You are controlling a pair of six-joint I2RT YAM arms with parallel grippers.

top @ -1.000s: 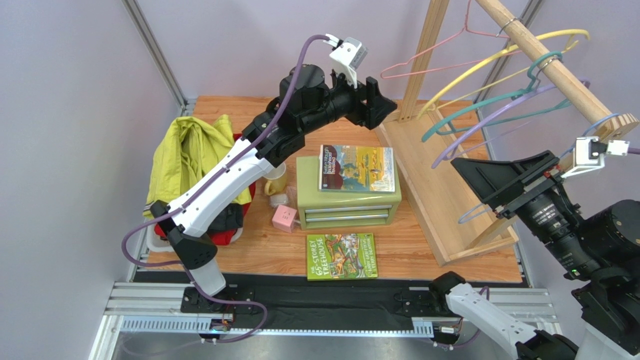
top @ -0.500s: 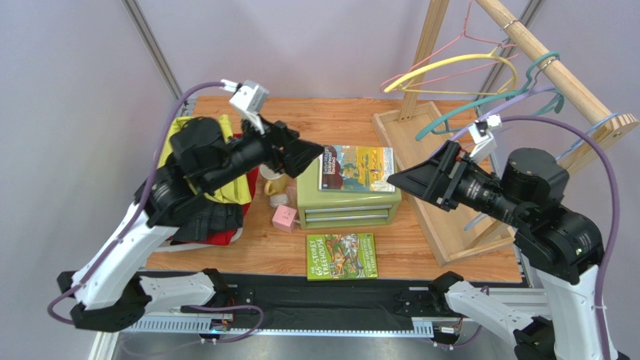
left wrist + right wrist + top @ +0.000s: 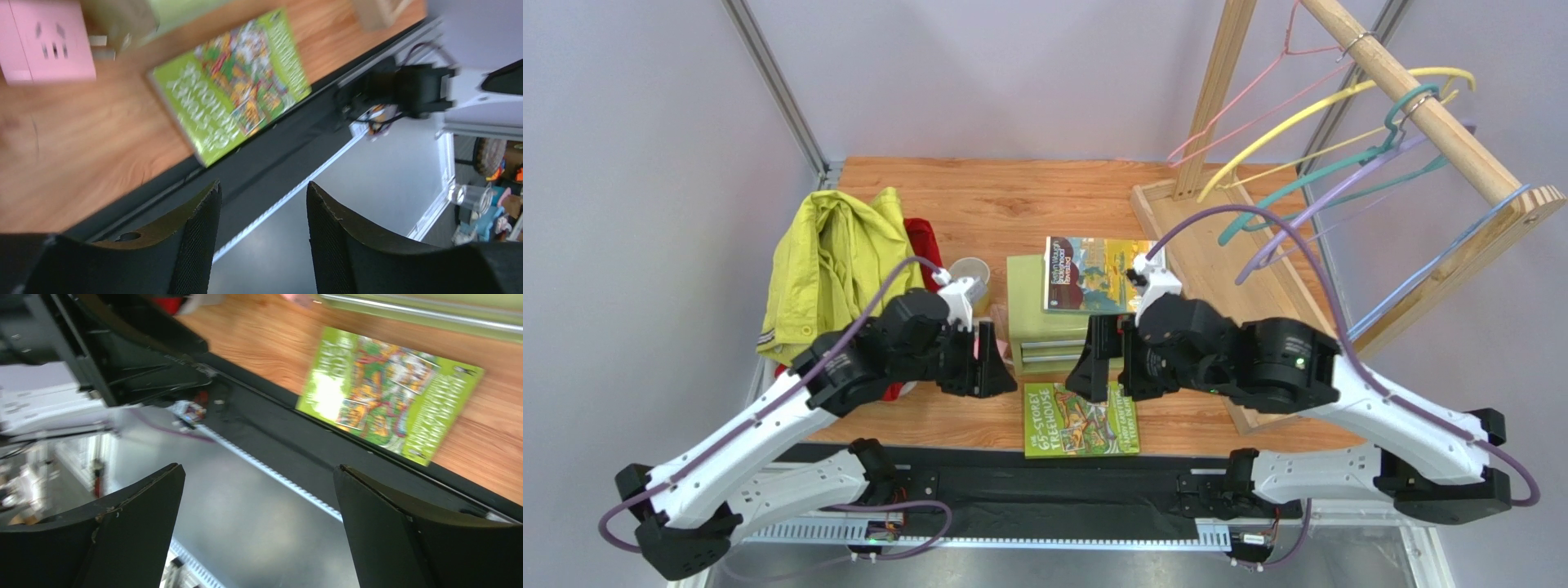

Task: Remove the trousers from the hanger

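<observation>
The trousers lie in a heap at the table's left: a yellow-green one (image 3: 824, 263) on top, a red one (image 3: 922, 239) beside it, dark cloth underneath. Several hangers, among them a yellow hanger (image 3: 1308, 116) and a purple hanger (image 3: 1320, 202), hang bare on the wooden rail (image 3: 1431, 110) at the right. My left gripper (image 3: 995, 365) (image 3: 263, 187) is low by the table's front edge, open, with nothing between its fingers. My right gripper (image 3: 1091, 365) (image 3: 258, 471) faces it a short way off, wide open and holding nothing. Both wrist views look over the front edge.
A green drawer box (image 3: 1093, 333) stands mid-table with a book (image 3: 1106, 272) on top. A green picture book (image 3: 1081, 419) (image 3: 233, 86) (image 3: 393, 392) lies flat near the front edge. A pink cube (image 3: 49, 40) and a cup (image 3: 971, 272) sit near the box. The rack's wooden base (image 3: 1222, 282) fills the right side.
Both arms have swung down from their raised poses and folded low at the front edge, facing each other. The left jaws have narrowed somewhat. The hangers have shifted on the rail.
</observation>
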